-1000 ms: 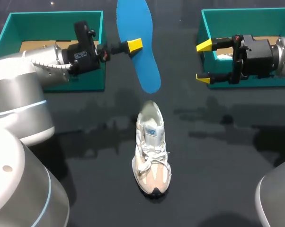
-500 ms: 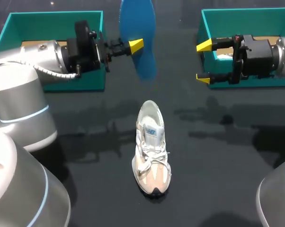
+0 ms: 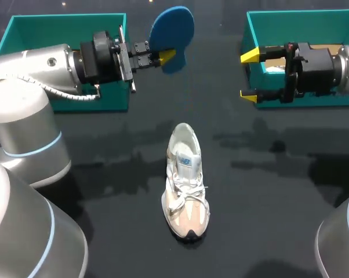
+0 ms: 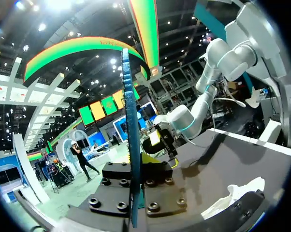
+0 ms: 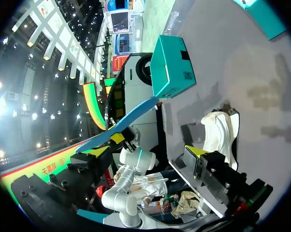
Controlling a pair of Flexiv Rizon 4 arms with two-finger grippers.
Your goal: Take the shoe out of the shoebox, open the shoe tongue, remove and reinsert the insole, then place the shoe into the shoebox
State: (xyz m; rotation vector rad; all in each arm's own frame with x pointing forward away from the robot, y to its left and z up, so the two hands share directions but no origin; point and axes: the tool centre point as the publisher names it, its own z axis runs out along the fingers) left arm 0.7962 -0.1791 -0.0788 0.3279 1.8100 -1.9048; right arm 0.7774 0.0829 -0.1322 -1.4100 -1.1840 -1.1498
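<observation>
A white and beige shoe [image 3: 186, 185] stands upright on the dark table, toe toward the front edge. My left gripper [image 3: 165, 57] is shut on a blue insole [image 3: 173, 33] and holds it in the air behind the shoe, between the two boxes. In the left wrist view the insole [image 4: 130, 140] stands edge-on between my left gripper's [image 4: 136, 166] fingers, with the shoe [image 4: 232, 195] below. My right gripper [image 3: 248, 75] hangs open and empty at the right shoebox's front corner. From the right wrist, my right gripper [image 5: 146, 151] faces the insole [image 5: 121, 123] and the shoe [image 5: 218, 130].
A teal shoebox [image 3: 64, 17] sits at the back left under my left arm. A second teal box [image 3: 302, 13] sits at the back right under my right arm. The left box [image 5: 172, 67] also shows in the right wrist view.
My left wrist has turned, swinging the insole from hanging down toward the shoe to pointing up and away. The shoe and the right arm have stayed still.
</observation>
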